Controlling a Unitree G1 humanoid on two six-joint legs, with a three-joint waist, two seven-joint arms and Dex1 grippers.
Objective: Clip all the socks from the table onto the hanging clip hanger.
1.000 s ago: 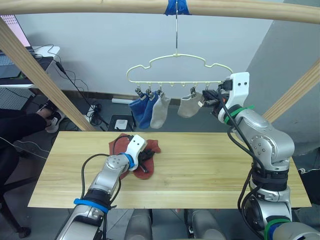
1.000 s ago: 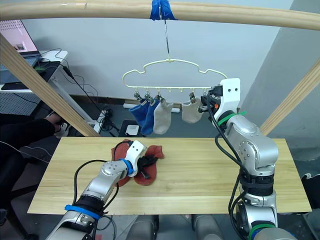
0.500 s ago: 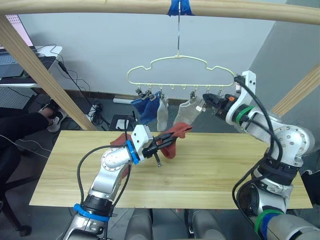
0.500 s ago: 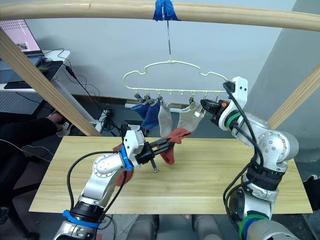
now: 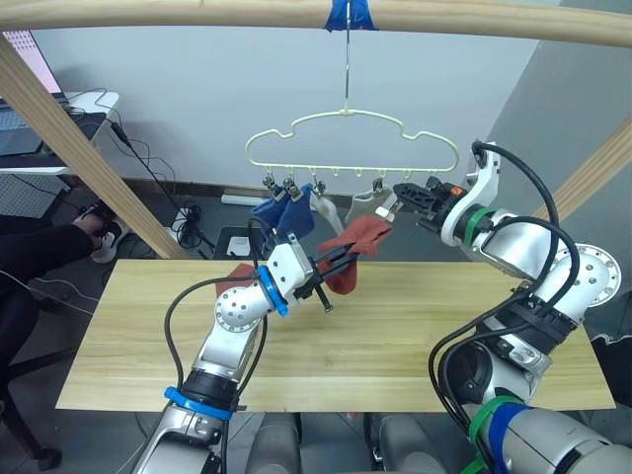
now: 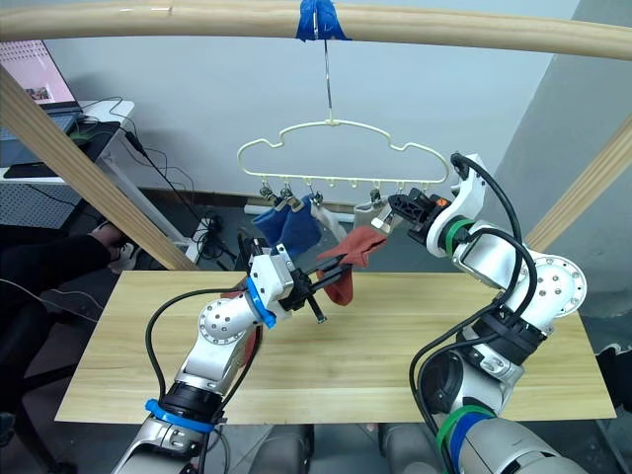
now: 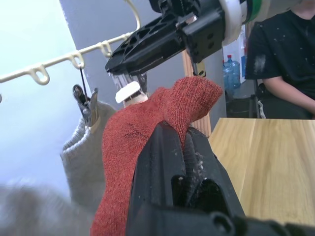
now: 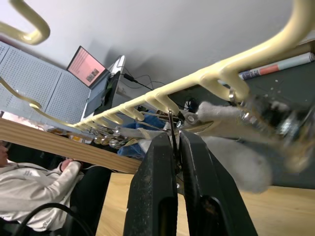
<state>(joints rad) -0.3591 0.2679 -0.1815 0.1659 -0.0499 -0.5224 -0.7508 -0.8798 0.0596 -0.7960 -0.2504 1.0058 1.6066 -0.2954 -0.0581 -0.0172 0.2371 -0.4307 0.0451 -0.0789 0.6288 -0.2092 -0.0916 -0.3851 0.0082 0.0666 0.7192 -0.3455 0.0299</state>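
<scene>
The pale yellow clip hanger [image 5: 346, 165] hangs by its hook from the top pole. Two blue socks [image 5: 278, 212] and two grey socks [image 5: 363, 207] are clipped to it. My left gripper [image 5: 346, 255] is shut on a rust-red sock [image 5: 367, 235], held in the air just below the hanger's right-hand clips. My right gripper [image 5: 400, 191] is shut on a metal clip [image 8: 172, 129] of the hanger, right above that sock's raised end [image 7: 189, 98]. A second rust-red sock [image 5: 233, 276] lies on the table [image 5: 415, 336], partly behind my left arm.
Round wooden poles frame the scene: one across the top [image 5: 197, 12], slanting ones at left [image 5: 69, 138] and right [image 5: 592, 168]. A person sits at the left edge [image 5: 39, 247]; a person in a black shirt [image 7: 280, 54] is beyond the table.
My left gripper has lifted the rust-red sock from the table up to the hanger. My right gripper has turned and shifted a little, still shut on the clip above the sock.
</scene>
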